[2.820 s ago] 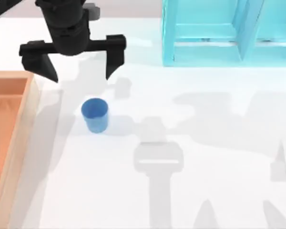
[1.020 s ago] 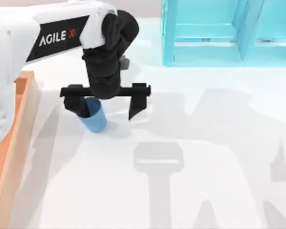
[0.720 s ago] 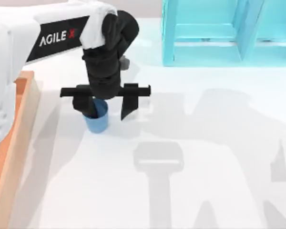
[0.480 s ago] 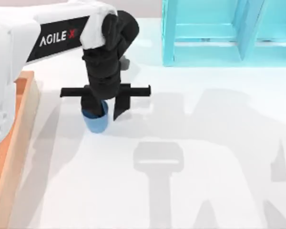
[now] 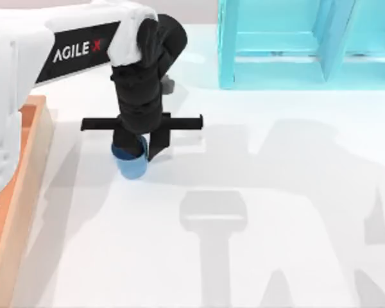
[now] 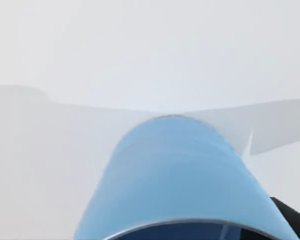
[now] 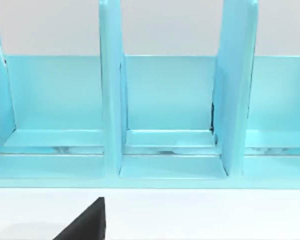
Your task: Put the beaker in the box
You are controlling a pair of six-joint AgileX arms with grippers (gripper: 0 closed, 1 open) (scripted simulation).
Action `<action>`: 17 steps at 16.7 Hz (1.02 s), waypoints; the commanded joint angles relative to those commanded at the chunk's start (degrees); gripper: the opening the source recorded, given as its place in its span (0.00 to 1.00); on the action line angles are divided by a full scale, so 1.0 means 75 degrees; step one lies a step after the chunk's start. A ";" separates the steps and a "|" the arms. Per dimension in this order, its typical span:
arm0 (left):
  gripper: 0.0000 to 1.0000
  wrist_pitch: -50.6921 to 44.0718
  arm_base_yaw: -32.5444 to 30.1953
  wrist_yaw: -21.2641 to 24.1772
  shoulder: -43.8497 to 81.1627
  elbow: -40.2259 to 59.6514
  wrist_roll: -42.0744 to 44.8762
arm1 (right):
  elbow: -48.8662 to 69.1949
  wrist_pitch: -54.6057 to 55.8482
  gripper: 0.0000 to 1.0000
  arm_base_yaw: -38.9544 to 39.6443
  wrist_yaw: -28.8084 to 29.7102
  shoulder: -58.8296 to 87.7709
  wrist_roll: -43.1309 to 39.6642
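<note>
Top view: overhead, looks down on white counter (image 5: 276,160); box (image 5: 32,138) rim at left edge, turquoise shelf unit (image 5: 295,51) at far edge. Left wrist view: very near beaker (image 6: 177,175), facing along counter; beaker (image 5: 131,163) shared with top view. Right wrist view: low, level, faces shelf unit (image 7: 165,115) front; shelf shared with top view.
</note>
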 joint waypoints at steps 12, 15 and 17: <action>0.00 -0.0721 0.1331 0.0462 -0.1527 -0.0586 0.2469 | 0.0000 0.0000 1.00 0.0000 0.0000 0.0000 0.0000; 0.00 -0.1120 0.2371 0.0461 -0.2526 -0.0745 0.3484 | 0.0000 0.0000 1.00 0.0000 0.0000 0.0000 0.0000; 0.00 -0.1509 0.3215 0.0328 -0.3077 -0.0956 0.4049 | 0.0000 0.0000 1.00 0.0000 0.0000 0.0000 0.0000</action>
